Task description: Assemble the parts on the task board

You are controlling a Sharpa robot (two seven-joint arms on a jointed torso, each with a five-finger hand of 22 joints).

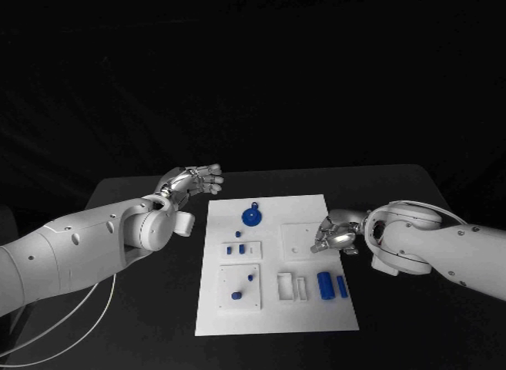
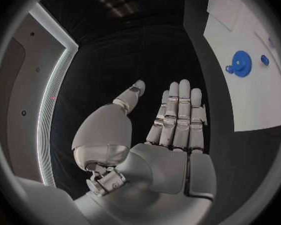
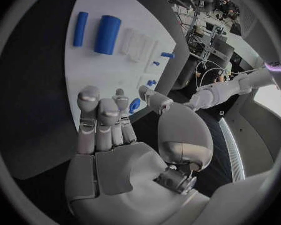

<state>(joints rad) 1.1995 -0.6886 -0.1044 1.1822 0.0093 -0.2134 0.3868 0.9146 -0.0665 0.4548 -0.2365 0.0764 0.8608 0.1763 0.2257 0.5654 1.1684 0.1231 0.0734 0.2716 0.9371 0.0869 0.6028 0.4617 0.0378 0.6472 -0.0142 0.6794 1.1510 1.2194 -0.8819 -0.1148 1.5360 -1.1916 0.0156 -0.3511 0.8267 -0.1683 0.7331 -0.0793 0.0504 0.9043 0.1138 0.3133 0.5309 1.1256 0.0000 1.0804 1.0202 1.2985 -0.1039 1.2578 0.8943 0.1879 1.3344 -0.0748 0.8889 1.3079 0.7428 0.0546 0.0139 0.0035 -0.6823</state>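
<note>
Black bench (image 1: pixel 152 324): carried one white task board (image 1: pixel 280 316), lying lengthwise at the bench's middle.

Task board, far end: one blue round disc part with a small tab (image 1: pixel 253 216); one small blue piece (image 1: pixel 239 233) just beside it on the near side.

Task board, middle: two short blue pegs (image 1: pixel 237 249) in a shallow recessed block toward the left edge; a raised white block (image 1: pixel 302 236) toward the right edge, beside the right hand.

Task board, near end: a white square plate (image 1: pixel 239 287) at left carrying two small blue pieces (image 1: pixel 242 285); a white slotted holder (image 1: pixel 292 286) at centre; one thick blue cylinder (image 1: pixel 323 285) and one thin blue cylinder (image 1: pixel 343 287) side by side at right.

Left hand (image 1: pixel 195 182): above the bench near its far edge, off the board's left far corner, released, fingers straight and close together, grasping nothing.

Right hand (image 1: pixel 336 237): over the board's right edge at its middle, fingers partly curled, nothing seen in its grasp.
</note>
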